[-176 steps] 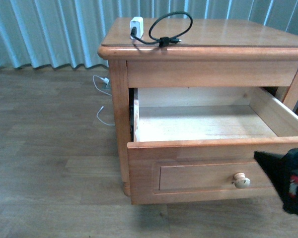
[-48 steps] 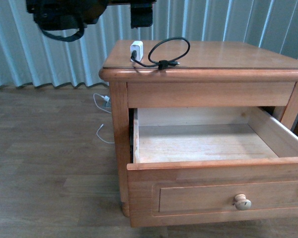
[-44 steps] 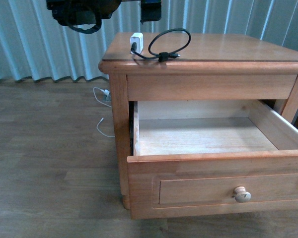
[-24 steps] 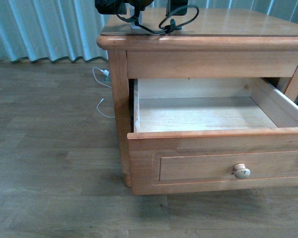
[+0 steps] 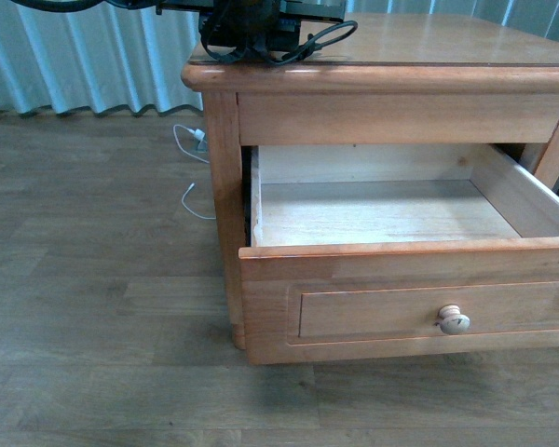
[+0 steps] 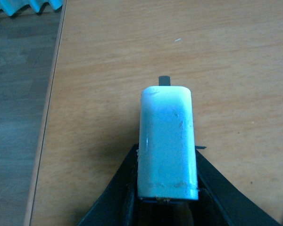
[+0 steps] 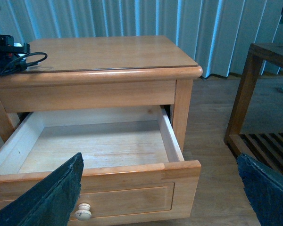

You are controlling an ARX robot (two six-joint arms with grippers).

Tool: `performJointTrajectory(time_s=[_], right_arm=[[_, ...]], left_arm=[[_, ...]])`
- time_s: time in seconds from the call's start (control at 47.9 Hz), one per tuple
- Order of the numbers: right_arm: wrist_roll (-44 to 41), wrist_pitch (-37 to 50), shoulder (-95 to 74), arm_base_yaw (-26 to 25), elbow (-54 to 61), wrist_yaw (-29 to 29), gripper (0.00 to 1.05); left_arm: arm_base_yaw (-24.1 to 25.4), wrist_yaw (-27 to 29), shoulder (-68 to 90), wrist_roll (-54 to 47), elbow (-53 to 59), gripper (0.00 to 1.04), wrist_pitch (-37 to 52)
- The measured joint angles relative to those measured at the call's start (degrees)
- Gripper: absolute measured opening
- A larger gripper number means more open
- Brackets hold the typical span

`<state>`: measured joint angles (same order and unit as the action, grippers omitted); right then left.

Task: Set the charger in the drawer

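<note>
The charger's white cube [image 6: 167, 141] sits clamped between my left gripper's black fingers [image 6: 113, 197] over the nightstand top [image 6: 108, 70]. In the front view my left gripper [image 5: 247, 23] is at the top's front left corner, and the charger's black cable loop [image 5: 321, 37] lies beside it on the wood. The drawer [image 5: 410, 298] is pulled out below, with a round pale knob [image 5: 454, 320] and a bare pale inside [image 5: 382, 209]. My right gripper [image 7: 160, 197] is open in front of the drawer [image 7: 99, 146], fingers wide apart. It is out of the front view.
A thin white cable [image 5: 191, 163] lies on the wooden floor left of the nightstand. Pale blue curtains hang behind. A dark wooden slatted table [image 7: 259, 94] stands right of the nightstand.
My left gripper came down from above the nightstand onto the charger's white cube and shut on it. The right gripper left the front view.
</note>
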<state>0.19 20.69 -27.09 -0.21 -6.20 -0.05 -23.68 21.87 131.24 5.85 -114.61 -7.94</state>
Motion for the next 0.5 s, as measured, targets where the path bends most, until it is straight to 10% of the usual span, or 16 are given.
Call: performJointTrajectory(time_s=[0.501], right_arm=[[0.0, 0.0, 0.0, 0.0, 0.0, 0.0, 0.97]], left_arm=[[-5.2, -4.4, -15.5, 0.3, 19.3, 0.23, 12.1]])
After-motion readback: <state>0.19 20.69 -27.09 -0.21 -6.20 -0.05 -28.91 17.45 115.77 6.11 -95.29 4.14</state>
